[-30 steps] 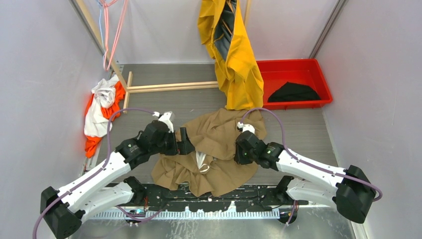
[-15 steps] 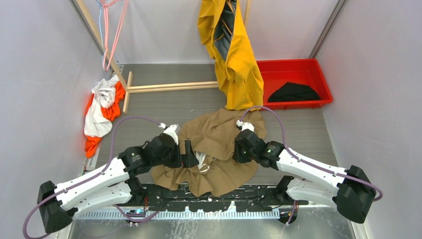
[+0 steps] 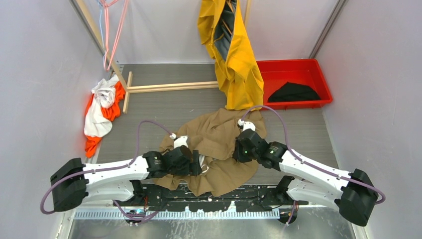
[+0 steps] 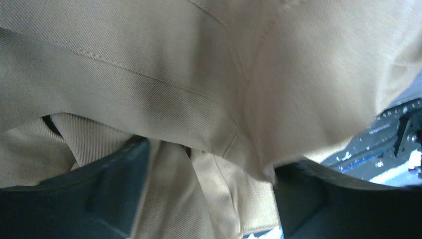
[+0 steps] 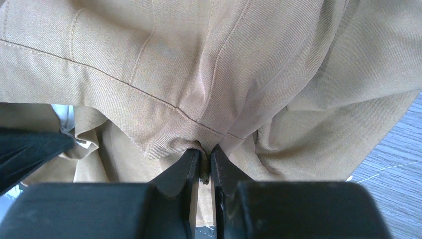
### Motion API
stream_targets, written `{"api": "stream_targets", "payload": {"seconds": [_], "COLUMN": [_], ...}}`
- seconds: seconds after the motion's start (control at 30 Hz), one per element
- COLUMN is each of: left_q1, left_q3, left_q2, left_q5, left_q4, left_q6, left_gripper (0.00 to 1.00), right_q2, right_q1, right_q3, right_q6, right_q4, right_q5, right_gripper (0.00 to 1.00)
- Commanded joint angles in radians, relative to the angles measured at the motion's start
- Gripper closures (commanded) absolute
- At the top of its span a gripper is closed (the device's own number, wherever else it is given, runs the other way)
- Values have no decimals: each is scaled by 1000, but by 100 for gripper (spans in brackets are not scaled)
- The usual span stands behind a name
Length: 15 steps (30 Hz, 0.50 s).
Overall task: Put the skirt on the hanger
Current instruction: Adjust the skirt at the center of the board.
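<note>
- The tan skirt [image 3: 219, 144] is lying crumpled on the grey tabletop [image 3: 164, 107], in the middle of it and just ahead of the two arm bases, with its near edge bunching into folds.
- The left tool [image 3: 195, 163] is sitting low at the skirt's near-left part, pointing to the right into the cloth.
- In the left wrist view its dark fingers [image 4: 117, 177] are standing wide apart, with a stitched band of the skirt and a pale strip of fabric [image 4: 214, 191] lying in the gap between them; they are not pinching anything.
- The right tool [image 3: 238, 151] is resting on the skirt's right half, pointing left toward the other tool.
- In the right wrist view its fingertips [image 5: 191, 164] are pressing almost together, clamping a small fold of the skirt just below a stitched seam.
- A yellow garment [image 3: 236, 59] is hanging at the back, its lower end touching the skirt's far edge.
- A red bin [image 3: 318, 72] is sitting at the far right, holding a black cloth [image 3: 293, 92].
- An orange and white garment [image 3: 102, 112] is lying bunched against the left wall, well apart from the skirt.
- A wooden bar [image 3: 171, 87] is lying across the far part of the tabletop.
</note>
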State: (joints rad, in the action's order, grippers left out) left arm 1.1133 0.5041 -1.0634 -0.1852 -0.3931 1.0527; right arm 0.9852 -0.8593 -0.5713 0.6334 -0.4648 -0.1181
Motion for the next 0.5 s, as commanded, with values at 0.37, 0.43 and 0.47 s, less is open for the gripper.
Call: {"api": "stream_targets", "payload": {"seconds": [0.37,0.43,0.47], "left_q1": [-272,-356,-392], "left_q3": [-39,-33,-25], "left_q2": [61,78,85], "left_q5": [-86,-80,-76], "left_q4": [65,52,47], "left_q6": [-128,-179,-204], "left_gripper": [84,85,85], "right_q2": [-46,-13,4], "right_q1": [38,40,41], "right_q3": [29,19,10], "right_q6": [21,21,20], "right_q4": [77,105,122], "right_q5": [10,21,26], "right_gripper": [82,82,82]}}
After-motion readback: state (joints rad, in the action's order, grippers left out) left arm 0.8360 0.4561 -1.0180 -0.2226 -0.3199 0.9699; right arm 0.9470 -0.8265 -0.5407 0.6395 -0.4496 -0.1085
